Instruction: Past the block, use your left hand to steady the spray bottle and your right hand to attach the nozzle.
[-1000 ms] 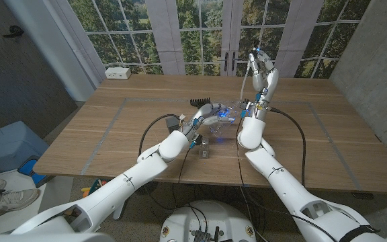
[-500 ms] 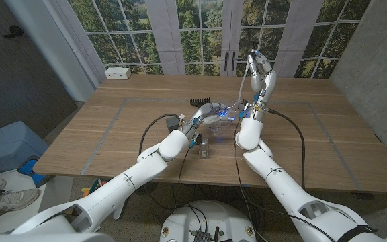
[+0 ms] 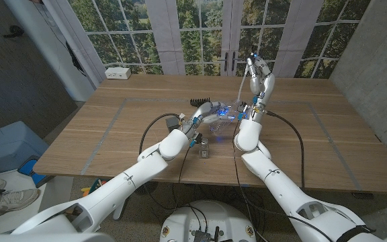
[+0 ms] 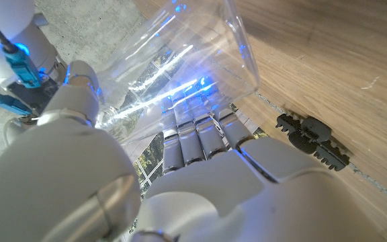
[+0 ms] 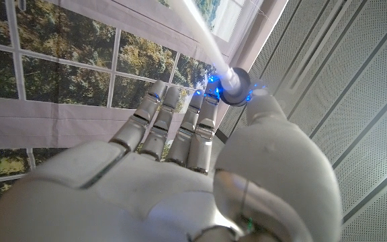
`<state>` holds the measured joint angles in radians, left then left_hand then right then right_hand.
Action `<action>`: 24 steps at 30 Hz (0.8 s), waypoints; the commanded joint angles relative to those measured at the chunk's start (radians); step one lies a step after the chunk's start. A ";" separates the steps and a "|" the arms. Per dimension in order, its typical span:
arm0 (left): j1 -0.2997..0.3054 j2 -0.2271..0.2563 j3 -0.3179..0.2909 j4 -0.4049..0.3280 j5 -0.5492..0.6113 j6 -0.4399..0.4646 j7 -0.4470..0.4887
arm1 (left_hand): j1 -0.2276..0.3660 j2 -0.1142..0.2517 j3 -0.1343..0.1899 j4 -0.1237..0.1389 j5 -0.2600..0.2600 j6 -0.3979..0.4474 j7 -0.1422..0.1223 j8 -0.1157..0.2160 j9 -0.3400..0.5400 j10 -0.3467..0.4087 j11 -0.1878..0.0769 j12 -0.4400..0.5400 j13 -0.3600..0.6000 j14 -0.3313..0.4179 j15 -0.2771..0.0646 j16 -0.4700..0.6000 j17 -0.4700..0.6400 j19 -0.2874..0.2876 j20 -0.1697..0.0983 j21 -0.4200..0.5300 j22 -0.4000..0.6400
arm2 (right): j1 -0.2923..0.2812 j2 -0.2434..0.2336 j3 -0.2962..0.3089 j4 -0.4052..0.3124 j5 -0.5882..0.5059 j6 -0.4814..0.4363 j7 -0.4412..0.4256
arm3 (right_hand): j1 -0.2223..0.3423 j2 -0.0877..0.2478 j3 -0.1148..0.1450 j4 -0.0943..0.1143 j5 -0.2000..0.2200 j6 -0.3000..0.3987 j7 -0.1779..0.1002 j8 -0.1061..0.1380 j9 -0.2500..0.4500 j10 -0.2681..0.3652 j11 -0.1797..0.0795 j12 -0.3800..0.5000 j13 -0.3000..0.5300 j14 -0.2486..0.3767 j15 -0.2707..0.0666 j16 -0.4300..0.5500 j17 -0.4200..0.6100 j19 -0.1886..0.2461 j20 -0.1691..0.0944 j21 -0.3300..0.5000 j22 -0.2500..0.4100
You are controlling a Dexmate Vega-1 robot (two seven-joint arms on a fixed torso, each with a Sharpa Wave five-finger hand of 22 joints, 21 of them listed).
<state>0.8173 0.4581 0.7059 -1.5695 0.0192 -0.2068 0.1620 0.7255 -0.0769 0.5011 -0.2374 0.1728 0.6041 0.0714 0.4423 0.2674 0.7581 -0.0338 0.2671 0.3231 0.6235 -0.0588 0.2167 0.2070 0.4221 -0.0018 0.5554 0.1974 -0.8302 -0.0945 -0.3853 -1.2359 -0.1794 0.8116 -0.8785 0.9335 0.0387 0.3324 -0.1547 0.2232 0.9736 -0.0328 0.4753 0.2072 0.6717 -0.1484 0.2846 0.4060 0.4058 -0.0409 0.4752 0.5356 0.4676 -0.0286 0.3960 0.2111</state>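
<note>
Tall windows and green trees back the wooden surface (image 3: 113, 134), and at its middle the left hand (image 3: 205, 112) grips the clear spray bottle (image 3: 222, 115), tipped well over rather than upright, its open mouth toward the right arm. Up above the bottle, the right hand (image 3: 260, 77) pinches the nozzle (image 5: 234, 86), its long dip tube (image 3: 242, 82) hanging down toward the bottle. So the nozzle sits higher than the mouth, and I'd say the tube tip must be lined up with that slanted opening. A black comb-like piece (image 3: 200, 103) lies just beyond the bottle.
</note>
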 commanded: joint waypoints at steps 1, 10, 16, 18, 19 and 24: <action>-0.007 -0.006 -0.004 0.011 0.001 -0.007 0.010 | 0.138 0.263 0.096 0.085 0.007 0.197 -0.072 0.078 0.004 0.094 -0.097 0.001 0.002 0.004 -0.137 0.005 0.002 -0.005 0.000 0.009 0.005 | -0.020 0.004 -0.004 0.007 0.023 -0.006 0.013 | 0.082 0.082 0.000 -0.003 0.006 0.031 -0.027 0.005 0.001 0.006 0.002 -0.003 0.006 0.010 -0.162 -0.004 0.003 -0.003 -0.001 0.005 0.003; -0.010 -0.011 -0.007 0.023 0.000 -0.020 0.017 | 0.139 0.263 0.096 0.083 0.007 0.197 -0.072 0.079 0.003 0.094 -0.095 0.000 0.004 0.003 -0.137 0.005 0.003 -0.006 0.000 0.011 0.005 | -0.037 0.003 -0.011 0.004 0.040 -0.017 0.028 | 0.081 0.082 0.000 -0.003 0.007 0.031 -0.025 0.006 0.001 0.007 0.004 -0.004 0.006 0.011 -0.161 -0.007 0.002 -0.003 0.000 0.009 0.003; -0.012 -0.010 -0.009 0.024 -0.001 -0.024 0.017 | 0.137 0.262 0.096 0.084 0.007 0.198 -0.073 0.081 0.003 0.096 -0.095 0.000 0.005 0.004 -0.137 0.005 0.002 -0.007 0.000 0.012 0.005 | -0.051 -0.001 -0.014 -0.004 0.041 -0.020 0.034 | 0.081 0.082 0.000 -0.003 0.008 0.026 -0.021 0.004 0.001 0.007 0.003 -0.005 0.007 0.012 -0.161 -0.008 0.002 -0.005 0.001 0.011 0.003; -0.012 -0.010 -0.009 0.025 -0.001 -0.026 0.018 | 0.137 0.263 0.096 0.084 0.007 0.198 -0.073 0.081 0.003 0.096 -0.095 0.000 0.005 0.004 -0.137 0.006 0.003 -0.006 0.000 0.013 0.005 | -0.058 -0.004 -0.014 -0.010 0.039 -0.023 0.035 | 0.081 0.082 0.000 -0.004 0.008 0.029 -0.019 0.005 0.001 0.008 0.004 -0.005 0.007 0.012 -0.161 -0.009 0.002 -0.004 0.001 0.012 0.003; -0.012 -0.010 -0.010 0.026 -0.002 -0.027 0.018 | 0.137 0.263 0.096 0.084 0.007 0.198 -0.073 0.081 0.003 0.096 -0.095 0.000 0.005 0.004 -0.137 0.006 0.003 -0.006 0.000 0.013 0.005 | -0.063 -0.006 -0.014 -0.016 0.039 -0.027 0.037 | 0.081 0.082 0.001 -0.003 0.008 0.029 -0.018 0.005 0.001 0.006 0.006 -0.006 0.007 0.012 -0.160 -0.010 0.002 -0.005 0.001 0.012 0.003; -0.014 -0.010 -0.011 0.030 -0.002 -0.032 0.017 | 0.137 0.262 0.096 0.083 0.007 0.199 -0.072 0.081 0.002 0.096 -0.096 0.000 0.006 0.004 -0.136 0.006 0.003 -0.006 0.000 0.014 0.005 | -0.082 -0.016 -0.017 -0.036 0.031 -0.043 0.042 | 0.079 0.082 0.001 -0.002 0.009 0.025 -0.010 0.003 0.001 0.006 0.010 -0.007 0.008 0.013 -0.158 -0.012 0.000 -0.006 0.002 0.014 0.003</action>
<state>0.8067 0.4493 0.6979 -1.5470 0.0194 -0.2280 0.1779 0.7255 -0.0769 0.5038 -0.2401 0.1741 0.6041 0.0715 0.4423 0.2666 0.7581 -0.0338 0.2657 0.3275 0.6235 -0.0588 0.2167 0.2069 0.4184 -0.0055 0.5630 0.1974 -0.8771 -0.0947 -0.3972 -1.2398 -0.1427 0.7905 -0.8471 0.9335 0.0387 0.3324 -0.1547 0.2260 0.9773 -0.0291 0.4740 0.2021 0.6719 -0.1478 0.2808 0.4106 0.4112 -0.0464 0.4674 0.5349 0.4677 -0.0286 0.4037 0.2111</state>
